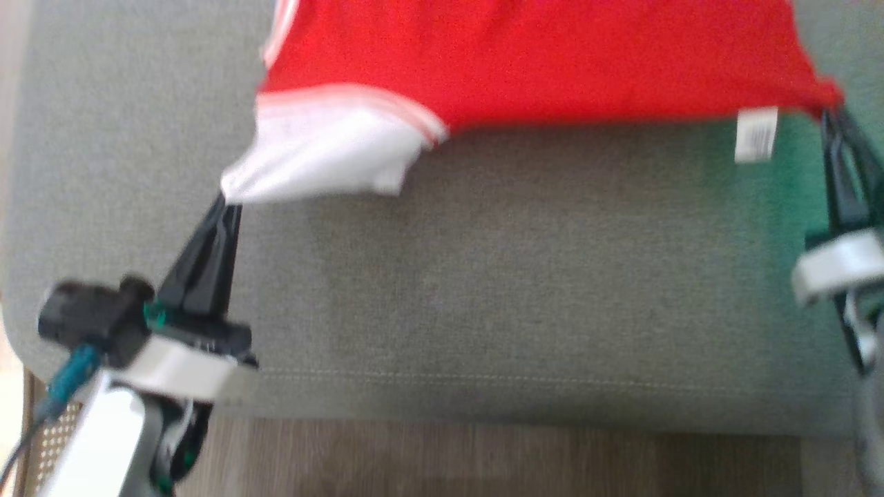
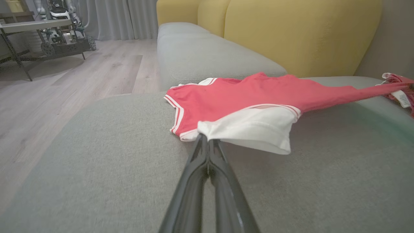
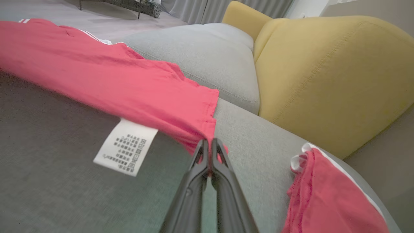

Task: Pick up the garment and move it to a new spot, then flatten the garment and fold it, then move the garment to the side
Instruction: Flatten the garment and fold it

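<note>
While clamped on garment (image 1: 525, 62), left jaws at white sleeve (image 2: 255, 129), right jaws at hem corner (image 3: 208, 123), probably mid-flattening between them; folding and moving aside undone.

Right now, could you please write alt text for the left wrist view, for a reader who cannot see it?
The shut left gripper pinches the white sleeve of a red garment spread across a grey sofa seat. Yellow back cushions stand behind it, and a wooden floor lies to the left.
</note>
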Robot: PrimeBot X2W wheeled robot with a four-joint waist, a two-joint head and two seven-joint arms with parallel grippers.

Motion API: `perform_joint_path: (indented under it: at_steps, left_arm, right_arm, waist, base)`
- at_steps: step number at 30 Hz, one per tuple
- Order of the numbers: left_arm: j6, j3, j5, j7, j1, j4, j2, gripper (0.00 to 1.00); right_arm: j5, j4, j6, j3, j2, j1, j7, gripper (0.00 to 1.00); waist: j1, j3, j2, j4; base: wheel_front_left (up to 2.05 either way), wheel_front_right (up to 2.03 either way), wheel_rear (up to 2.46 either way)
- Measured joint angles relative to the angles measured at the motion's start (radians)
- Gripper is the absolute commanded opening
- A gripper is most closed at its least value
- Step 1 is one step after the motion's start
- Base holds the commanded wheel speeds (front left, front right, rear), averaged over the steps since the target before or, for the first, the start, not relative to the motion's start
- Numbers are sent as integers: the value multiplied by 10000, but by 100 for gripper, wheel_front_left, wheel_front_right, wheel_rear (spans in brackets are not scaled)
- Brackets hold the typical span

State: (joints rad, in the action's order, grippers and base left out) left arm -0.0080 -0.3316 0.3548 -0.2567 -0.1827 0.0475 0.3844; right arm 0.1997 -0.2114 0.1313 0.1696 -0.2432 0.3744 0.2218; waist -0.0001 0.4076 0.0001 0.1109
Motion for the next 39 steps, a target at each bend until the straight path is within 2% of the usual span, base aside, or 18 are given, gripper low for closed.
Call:
perform_joint_path:
  at_steps: [5, 8, 11, 14, 17, 21, 28, 39]
  left_arm:
    - [35, 215, -4, 0, 1431, 698, -40, 0]
    - [272, 207, -31, 109, 2274, 1392, 102, 0]
    - [483, 232, -31, 497, 2814, 2201, 291, 0]
    - [523, 244, -36, 882, 2728, 2719, 410, 0]
    - [504, 217, -176, 1244, 2177, 2638, 506, 0]
    - [150, -63, -201, 1333, 568, 1870, 357, 0]
    - [-508, -612, -750, 961, -2071, -153, -23, 0]
    - [-813, -871, -1296, 165, -4187, -2428, -353, 0]
  right_arm:
    - [-104, 1933, 0, 328, 583, -2019, -673, 0]
    - [-224, 2826, -2, 662, 694, -2909, -974, 0]
    - [-249, 3659, -2, 872, 709, -3484, -1392, 0]
    - [-249, 3862, 0, 807, 732, -3551, -1971, 0]
    - [-276, 3722, -2, 499, 780, -3342, -2748, 0]
    - [-426, 3091, -2, 138, 677, -2317, -3173, 0]
    - [-219, 1883, -2, -19, 362, -336, -3231, 0]
    - [219, 543, -2, 100, 412, 807, -3058, 0]
  waist:
    - [0, -752, 0, -119]
    - [0, -1111, 0, -219]
    - [-1, -1300, 0, -338]
    - [0, -1232, 0, -392]
    - [0, -988, 0, -425]
    - [0, -572, -1, -417]
    - [0, 86, -1, -279]
    - [1, 638, -1, -180]
  base:
    - [0, 0, 0]
    - [0, 0, 0]
    - [0, 0, 0]
    - [0, 0, 0]
    - [0, 0, 0]
    - [0, 0, 0]
    - [0, 0, 0]
    - [0, 0, 0]
